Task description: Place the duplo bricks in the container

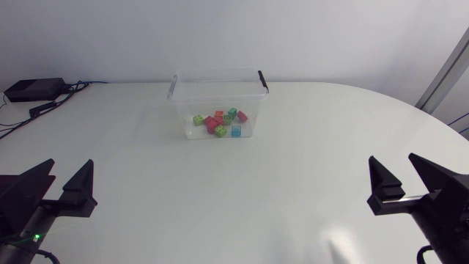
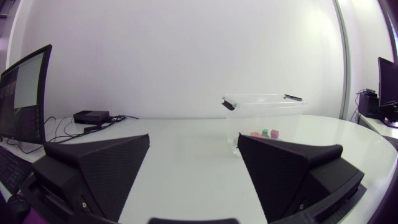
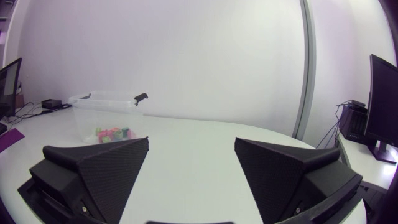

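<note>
A clear plastic container point(image 1: 218, 89) with black handle clips stands at the back middle of the white table. Several duplo bricks point(image 1: 220, 122) in green, red and blue lie inside it on its floor. My left gripper point(image 1: 61, 180) rests open at the front left, far from the container, nothing between its fingers. My right gripper point(image 1: 401, 174) rests open at the front right, also holding nothing. The left wrist view has the container point(image 2: 264, 115) ahead beyond its open gripper point(image 2: 194, 180). The right wrist view has the container point(image 3: 107, 116) ahead, off to one side of its open gripper point(image 3: 191, 177).
A black box point(image 1: 33, 89) with cables lies at the back left corner of the table point(image 1: 234, 191).
</note>
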